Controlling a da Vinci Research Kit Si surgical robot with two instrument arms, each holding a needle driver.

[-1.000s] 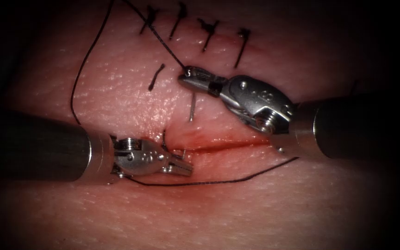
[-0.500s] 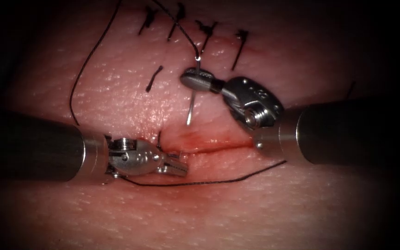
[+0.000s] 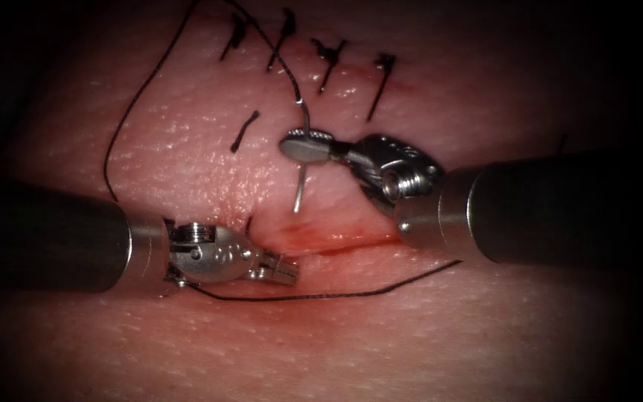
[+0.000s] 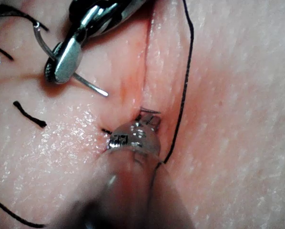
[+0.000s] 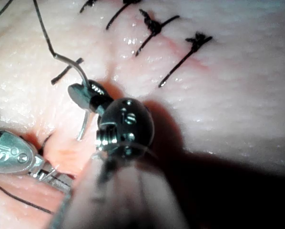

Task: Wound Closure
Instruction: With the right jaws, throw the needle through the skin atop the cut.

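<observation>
Endoscope view:
Right tool [image 3: 299, 145]: clamps needle [image 3: 301, 190] mid-curve, far part in tissue [image 3: 187, 156].
Left tool [image 3: 280, 269]: jaws closed at cut [image 3: 336, 242] edge; contents unclear.

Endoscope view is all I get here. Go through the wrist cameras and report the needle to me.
Observer: The left wrist view shows the needle from the side. It enters the skin short of the cut, and its tip shows at the cut by the left tool's jaws.
Operator: Give me the grip.
Observer: In that view the curve reads as an arc, and the right tool has its fingers shut on it about mid-curve.
Operator: Now the left tool.
Observer: The right wrist view puts the left tool at the cut's edge, right at the needle's tip. I cannot tell what it holds.
</observation>
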